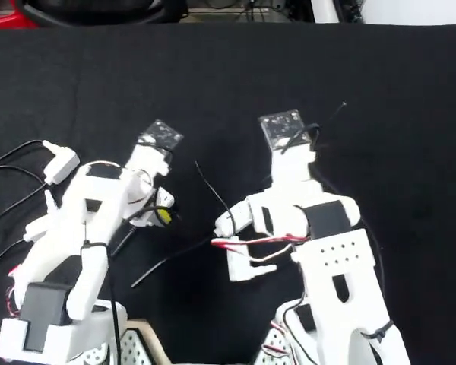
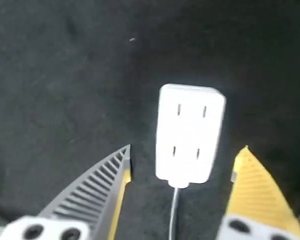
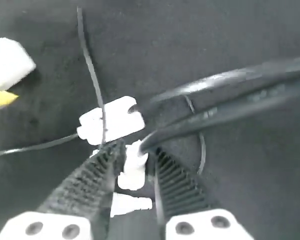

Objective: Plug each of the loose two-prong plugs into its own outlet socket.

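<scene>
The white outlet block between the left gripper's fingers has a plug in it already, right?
No, there is no plug in it. The left wrist view shows the outlet block with both sockets empty, between the open fingers of the left gripper.

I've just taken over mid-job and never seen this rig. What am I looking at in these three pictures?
Two small white robot arms work over a table covered in black cloth. The overhead picture looks down on both: the left arm and the right arm. The other two pictures come from cameras on each wrist, looking past the fingers. The left gripper is open, its fingers either side of a white outlet block lying on the cloth, its slots empty. The right gripper is shut on a white plug; an outlet block lies just beyond.
</scene>
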{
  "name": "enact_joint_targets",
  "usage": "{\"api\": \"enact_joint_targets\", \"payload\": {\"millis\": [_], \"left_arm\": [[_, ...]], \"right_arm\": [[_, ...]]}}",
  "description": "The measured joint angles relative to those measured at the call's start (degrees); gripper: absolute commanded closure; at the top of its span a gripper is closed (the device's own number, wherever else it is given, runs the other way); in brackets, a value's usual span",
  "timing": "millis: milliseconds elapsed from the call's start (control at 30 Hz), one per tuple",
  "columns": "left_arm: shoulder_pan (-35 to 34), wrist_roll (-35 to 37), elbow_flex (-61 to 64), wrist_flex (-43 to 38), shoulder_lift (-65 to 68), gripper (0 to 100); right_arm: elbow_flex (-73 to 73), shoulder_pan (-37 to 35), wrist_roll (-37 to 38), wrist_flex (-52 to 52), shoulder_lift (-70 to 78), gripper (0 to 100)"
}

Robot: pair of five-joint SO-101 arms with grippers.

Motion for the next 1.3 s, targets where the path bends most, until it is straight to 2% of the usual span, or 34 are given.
{"api": "enact_joint_targets", "payload": {"millis": [233,400,467,600,733,933,1067,1300], "left_arm": [[-2.5,2.3,0.0,10.4,-16.1,68],[-13.1,4.3,1.8,15.3,-32.7,68],[-17.8,2.7,5.7,15.3,-37.4,70],[-22.8,0.9,15.7,14.2,-41.3,73],[-25.8,0.8,22.6,13.5,-44.4,74],[-25.8,0.8,31.6,13.5,-52.4,74],[-25.8,0.8,36.7,13.5,-60.0,74],[-24.9,-2.7,40.7,19.3,-72.6,74]], "right_arm": [[5.1,-7.0,7.7,-14.3,0.0,98.7],[12.1,-15.2,13.8,-28.5,0.0,98.7],[16.4,-19.3,17.1,-36.7,0.0,98.7],[23.1,-24.8,22.5,-52.9,0.9,98.7],[22.6,-25.8,23.5,-58.9,7.8,98.7],[14.4,-25.9,24.1,-60.0,22.8,98.7],[12.3,-25.9,24.1,-60.8,27.1,98.7],[15.0,-25.9,24.2,-76.5,30.9,98.7]]}}
